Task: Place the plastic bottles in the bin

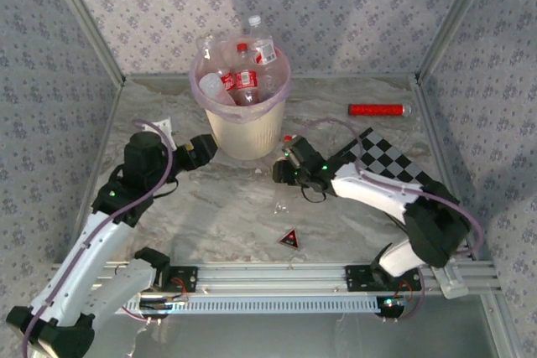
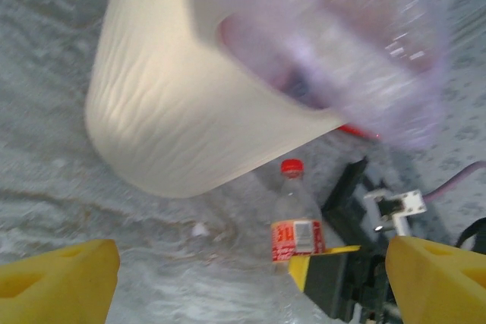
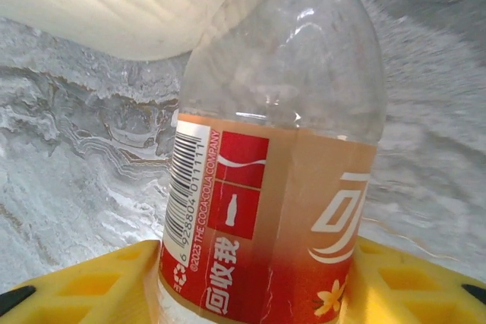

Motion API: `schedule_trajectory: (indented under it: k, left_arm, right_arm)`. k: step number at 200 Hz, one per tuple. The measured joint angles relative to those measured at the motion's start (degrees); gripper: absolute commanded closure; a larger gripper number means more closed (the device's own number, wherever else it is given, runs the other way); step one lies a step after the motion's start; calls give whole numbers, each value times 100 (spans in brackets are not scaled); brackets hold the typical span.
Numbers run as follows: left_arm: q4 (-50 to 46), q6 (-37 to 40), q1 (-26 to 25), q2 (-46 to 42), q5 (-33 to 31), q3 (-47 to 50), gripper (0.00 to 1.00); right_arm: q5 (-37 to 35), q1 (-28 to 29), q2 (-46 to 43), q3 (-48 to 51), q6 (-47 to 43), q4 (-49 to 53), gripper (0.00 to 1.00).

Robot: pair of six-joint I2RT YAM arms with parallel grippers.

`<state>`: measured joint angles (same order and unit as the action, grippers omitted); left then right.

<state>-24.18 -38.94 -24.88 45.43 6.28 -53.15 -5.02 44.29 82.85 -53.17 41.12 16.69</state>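
The cream-white bin (image 1: pixel 243 127) with its pink-lilac liner stands at the back centre, heaped with several plastic bottles (image 1: pixel 243 77). My right gripper (image 1: pixel 285 165) is just right of the bin's base, closing on an upright clear bottle with a red label (image 3: pixel 273 187) and a red cap (image 1: pixel 288 138). Its yellow fingers (image 3: pixel 83 286) close in on the label from both sides. My left gripper (image 1: pixel 204 147) is open beside the bin's lower left wall (image 2: pixel 190 111). It faces the upright bottle (image 2: pixel 296 225), and nothing lies between its yellow fingers (image 2: pixel 57 278).
A slim red tube (image 1: pixel 379 110) lies at the back right. A black-and-white checkerboard (image 1: pixel 394 161) sits under the right arm. A small dark triangle (image 1: pixel 290 238) rests on the marble table in front. The aluminium rail (image 1: pixel 277 274) runs along the near edge.
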Motion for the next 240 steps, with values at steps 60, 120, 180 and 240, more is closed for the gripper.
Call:
schedule_trajectory:
  k: [60,120,180,240]
  left_arm:
    - [28,138,0,289,227,-960,8]
    - [15,494,498,1270,398,-1453,9]
    - [313,522,1875,2035,918,-2260,13]
    - [518,503,2002,3080,1233,-2420,14]
  right_arm:
    - [-415,-743,-2312,-190,-997,1414,57]
    - [-341,-612,-1628,-2857,-2131,1272,58]
    - [-48,-321,557,-4913,-2988,431,56]
    - [13,-267,2476,-6645,-3598,59,56]
